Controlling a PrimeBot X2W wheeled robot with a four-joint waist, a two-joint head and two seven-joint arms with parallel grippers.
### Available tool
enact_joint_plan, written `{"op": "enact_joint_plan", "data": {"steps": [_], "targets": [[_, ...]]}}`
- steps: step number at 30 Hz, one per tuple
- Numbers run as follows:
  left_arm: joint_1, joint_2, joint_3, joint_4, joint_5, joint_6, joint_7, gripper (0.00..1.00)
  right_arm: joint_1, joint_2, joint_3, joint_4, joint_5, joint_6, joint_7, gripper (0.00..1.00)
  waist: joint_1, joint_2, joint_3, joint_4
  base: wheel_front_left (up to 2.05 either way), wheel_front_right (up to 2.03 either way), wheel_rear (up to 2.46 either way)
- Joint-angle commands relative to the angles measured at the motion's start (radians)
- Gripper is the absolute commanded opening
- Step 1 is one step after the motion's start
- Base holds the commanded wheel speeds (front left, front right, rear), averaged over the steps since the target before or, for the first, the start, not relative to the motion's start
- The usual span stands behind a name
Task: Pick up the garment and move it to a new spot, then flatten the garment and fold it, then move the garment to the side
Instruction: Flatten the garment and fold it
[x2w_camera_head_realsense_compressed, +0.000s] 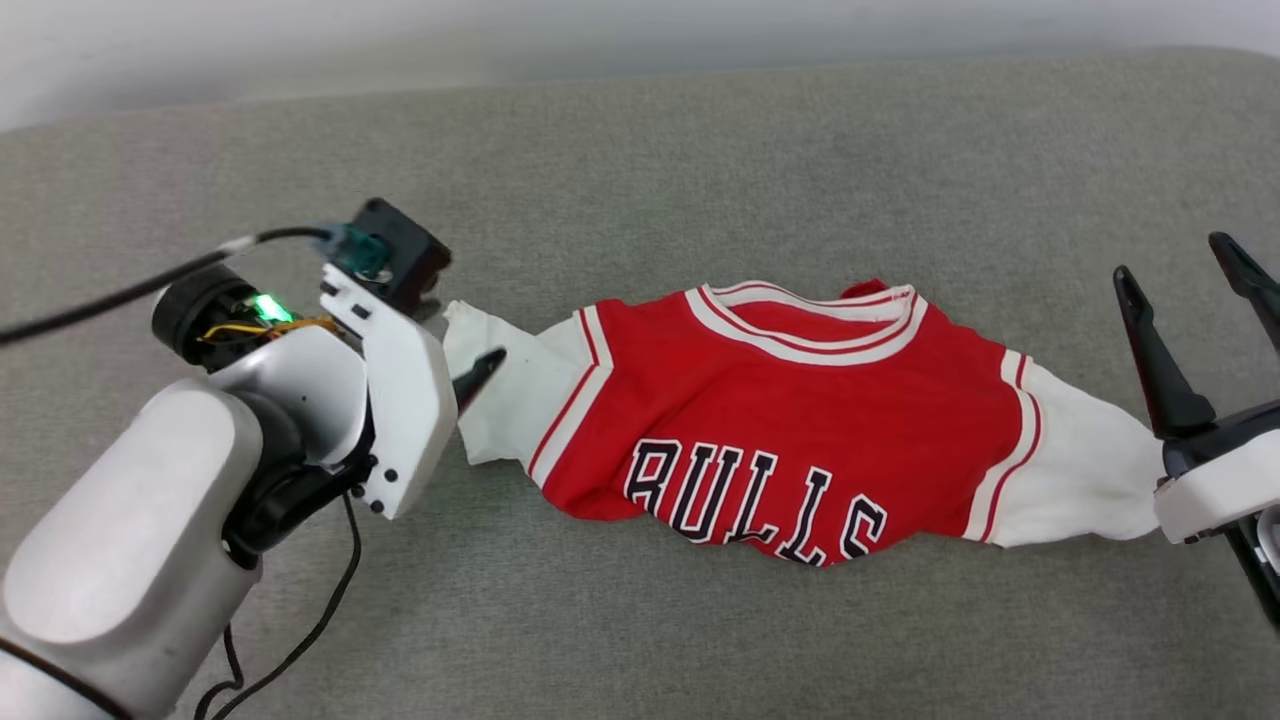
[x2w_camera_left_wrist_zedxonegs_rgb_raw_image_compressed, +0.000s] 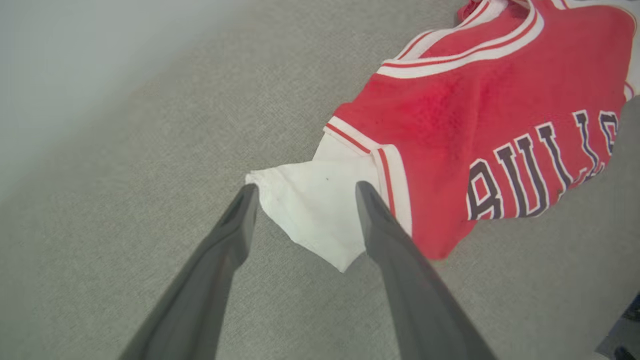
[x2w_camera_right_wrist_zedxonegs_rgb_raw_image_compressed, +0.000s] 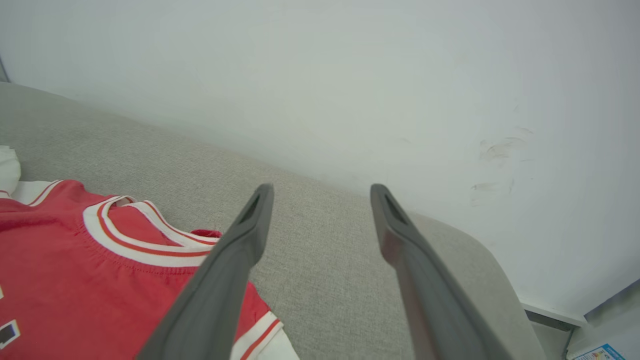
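The garment (x2w_camera_head_realsense_compressed: 800, 420) lies face up on the grey cushion (x2w_camera_head_realsense_compressed: 640, 150), stretched sideways, collar (x2w_camera_head_realsense_compressed: 810, 320) away from the robot. Its lower edge cuts through the "BULLS" lettering, so the lower body seems tucked under or bunched. It is laid out, but not flat.

The left end effector (x2w_camera_left_wrist_zedxonegs_rgb_raw_image_compressed: 306, 192) is released. In the left wrist view its two fingers straddle the tip of the white sleeve (x2w_camera_left_wrist_zedxonegs_rgb_raw_image_compressed: 320, 210) and grip nothing. The right end effector (x2w_camera_head_realsense_compressed: 1173, 258) is also released and empty, just beside the other sleeve (x2w_camera_head_realsense_compressed: 1080, 480) with its fingers pointing past the cloth toward the wall.

The step in hand looks like flattening. To do it well, the left should come down low enough to pinch both layers of the sleeve tip, not only the top one. The right has to turn back to its sleeve first. A gentle outward pull from both sides would take out the creases at the shoulders. The hidden hem then needs drawing toward the robot, slowly, since the cushion's weave will likely drag on the cloth and wrinkle it again.
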Motion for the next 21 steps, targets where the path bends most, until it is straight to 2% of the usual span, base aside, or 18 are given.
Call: {"op": "enact_joint_plan", "data": {"steps": [1, 6, 13, 14, 15, 16, 17, 18, 21], "targets": [[-0.020, 0.012, -0.025, 0.005, -0.024, 0.000, 0.030, 1.00, 0.011, 0.010, -0.002, -0.011, -0.002, -0.001, 0.003, 1.00, 0.0000, 0.0000, 0.016, -0.013, 0.00, 0.00, 0.00], [-0.107, 0.068, -0.167, 0.034, -0.126, 0.000, 0.159, 1.00, -0.008, 0.028, 0.008, -0.034, -0.015, -0.001, 0.012, 1.00, 0.0000, 0.0000, 0.057, -0.044, 0.00, 0.00, 0.00], [-0.178, 0.104, -0.344, 0.123, -0.178, 0.000, 0.220, 1.00, -0.043, 0.047, 0.032, -0.018, -0.019, -0.001, -0.003, 1.00, 0.0000, 0.0000, 0.105, -0.081, 0.00, 0.00, 0.00], [-0.187, 0.116, -0.415, 0.174, -0.199, 0.000, 0.232, 1.00, -0.055, 0.053, 0.037, -0.008, -0.021, -0.001, -0.013, 1.00, 0.0000, 0.0000, 0.119, -0.090, 0.00, 0.00, 0.00], [-0.185, 0.118, -0.437, 0.188, -0.206, 0.000, 0.233, 1.00, -0.057, 0.054, 0.038, -0.003, -0.021, -0.001, -0.016, 1.00, 0.0000, 0.0000, 0.121, -0.091, 0.00, 0.00, 0.00], [-0.181, 0.122, -0.455, 0.201, -0.220, 0.000, 0.237, 0.92, -0.058, 0.054, 0.038, 0.002, -0.022, -0.001, -0.018, 1.00, 0.0000, 0.0000, 0.123, -0.092, 0.00, 0.00, 0.00], [-0.185, 0.124, -0.470, 0.208, -0.225, 0.000, 0.228, 0.25, -0.060, 0.054, 0.037, 0.006, -0.023, -0.001, -0.022, 1.00, 0.0000, 0.0000, 0.124, -0.092, 0.00, 0.00, 0.00], [-0.191, 0.125, -0.479, 0.215, -0.222, 0.002, 0.213, 0.00, -0.062, 0.055, 0.036, 0.009, -0.024, -0.001, -0.025, 1.00, 0.0000, 0.0000, 0.124, -0.090, 0.00, 0.00, 0.00], [-0.219, 0.130, -0.511, 0.202, -0.216, 0.002, 0.162, 0.00, -0.057, 0.056, 0.028, 0.023, -0.027, -0.001, -0.031, 1.00, 0.0000, 0.0000, 0.112, -0.078, 0.00, 0.00, 0.00]]}}
